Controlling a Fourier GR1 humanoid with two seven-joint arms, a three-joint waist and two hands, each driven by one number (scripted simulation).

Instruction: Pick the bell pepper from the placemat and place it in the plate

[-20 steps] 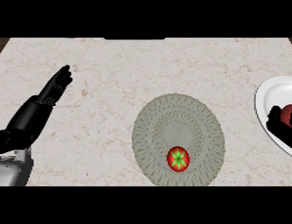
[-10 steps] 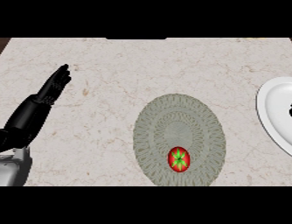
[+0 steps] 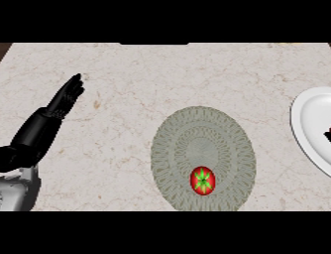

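While red with a green star, the tomato sits on the placemat (image 3: 197,134).

A kitchen: a marble counter (image 3: 197,79) bearing a placemat (image 3: 197,129) and white plate (image 3: 311,124).

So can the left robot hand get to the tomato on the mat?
Probably yes: the left robot hand is open, and only bare counter lies between it and the tomato on the placemat.
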